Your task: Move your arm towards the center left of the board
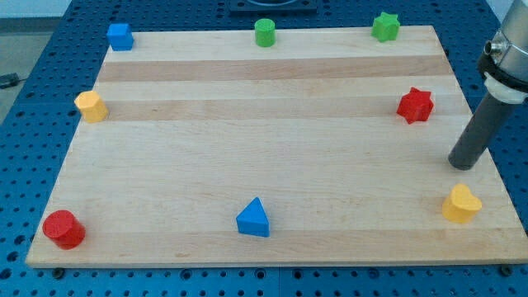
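My tip rests on the wooden board near its right edge, at mid height. It stands just above the yellow heart block and below and to the right of the red star block. It touches no block. The board's centre left holds only the yellow block at the left edge, far from the tip.
A blue cube sits at the top left, a green cylinder at top centre, a green star at top right. A red cylinder is at the bottom left, a blue triangle at bottom centre.
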Motion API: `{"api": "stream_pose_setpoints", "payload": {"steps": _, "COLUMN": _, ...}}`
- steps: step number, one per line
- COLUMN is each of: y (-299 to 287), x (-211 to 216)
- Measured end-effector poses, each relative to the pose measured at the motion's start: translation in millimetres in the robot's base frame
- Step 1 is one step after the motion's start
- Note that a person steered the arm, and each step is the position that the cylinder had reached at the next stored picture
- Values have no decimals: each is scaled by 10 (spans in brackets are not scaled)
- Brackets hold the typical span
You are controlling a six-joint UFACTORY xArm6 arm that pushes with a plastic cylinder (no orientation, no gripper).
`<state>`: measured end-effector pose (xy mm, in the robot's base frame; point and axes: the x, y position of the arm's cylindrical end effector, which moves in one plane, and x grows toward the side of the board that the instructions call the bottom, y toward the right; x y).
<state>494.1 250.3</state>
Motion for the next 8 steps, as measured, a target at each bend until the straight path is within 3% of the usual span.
{"api": "stream_pose_setpoints", "payload": {"steps": 5, "y": -433, "x": 0}}
{"api": "stream_pose_setpoints", "payload": {"steps": 8, "y": -1111, "x": 0}}
